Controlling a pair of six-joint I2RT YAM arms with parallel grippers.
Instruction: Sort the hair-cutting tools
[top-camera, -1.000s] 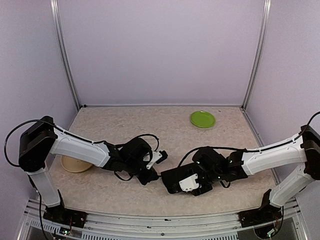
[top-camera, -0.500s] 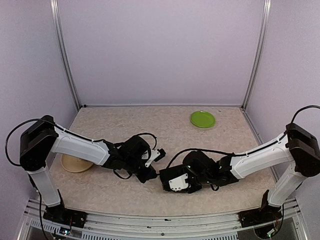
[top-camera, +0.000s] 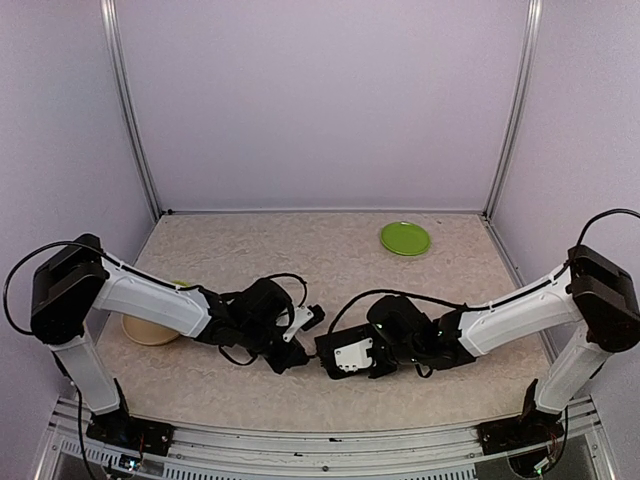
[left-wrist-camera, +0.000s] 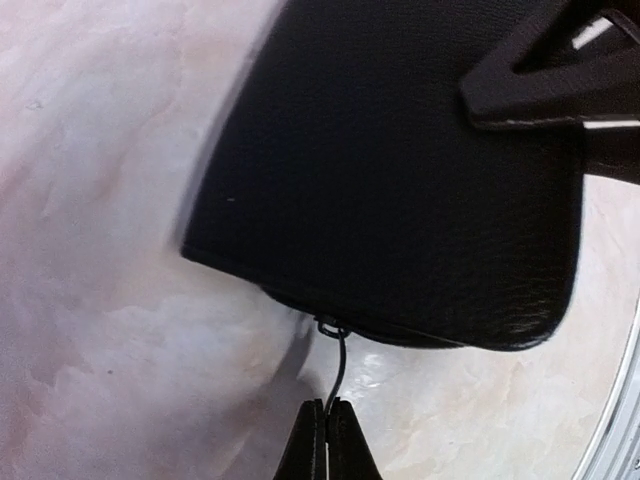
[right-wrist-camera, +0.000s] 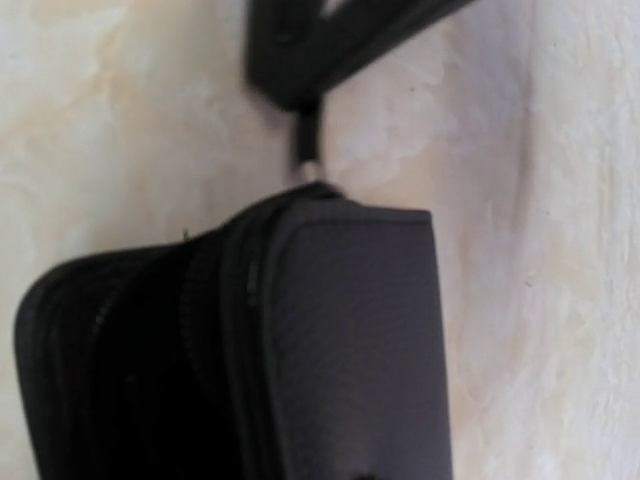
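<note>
L wrist cam: the worry is that thin zip pull (left-wrist-camera: 338, 372). It's a dark little strap, so if the case (left-wrist-camera: 400, 200) drags across the table (left-wrist-camera: 100, 320) w/ a tug instead of being held down, the zip prob won't run, or the pull slips out of the pinch. The left gripper (left-wrist-camera: 326, 440) is pressed tight together, nipping the pull's end just off the case's near edge. The right gripper (left-wrist-camera: 478, 97) sits top right, lying on the case's far side; can't tell if it's clamped on. R wrist cam: case fills the bottom, zip edge on the left, the left arm's fingers (right-wrist-camera: 295, 65) above w/ the pull; own fingers not showing, so again can't tell. Top cam: both arms meet at the case, mid-table, near the front; green plate (top-camera: 405, 238) at the back, tan bowl (top-camera: 150, 328) far left. No scissors or clips in sight anywhere, prob inside the case, which looks zipped.
</note>
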